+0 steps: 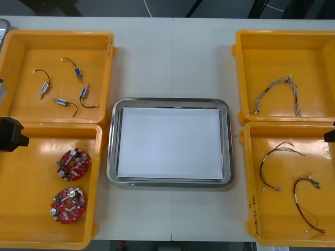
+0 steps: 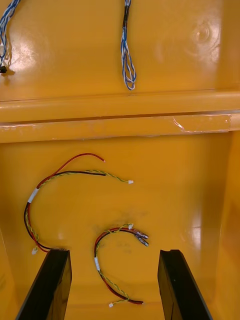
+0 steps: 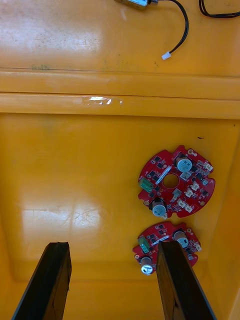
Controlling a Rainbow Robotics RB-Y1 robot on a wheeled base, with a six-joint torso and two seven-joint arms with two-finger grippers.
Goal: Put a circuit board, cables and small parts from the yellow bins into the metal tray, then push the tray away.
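Robot hardware: jaws and arm ends.
The left fingers (image 3: 47, 282) and right fingers (image 2: 177, 285) of the jaws were flat, matte black slabs with squared tips; left arm (image 1: 10, 134) and right arm (image 1: 331, 136) showed boxy black housings.

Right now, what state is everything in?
Metal tray, empty, white inside.
Circuit boards, two lying in near left bin.
Red and yellow cables, two in near right bin.
Blue and white cable, in far right bin.
Small metal parts, in far left bin.
Left claw, open over near left bin.
Right claw, open over near right bin.
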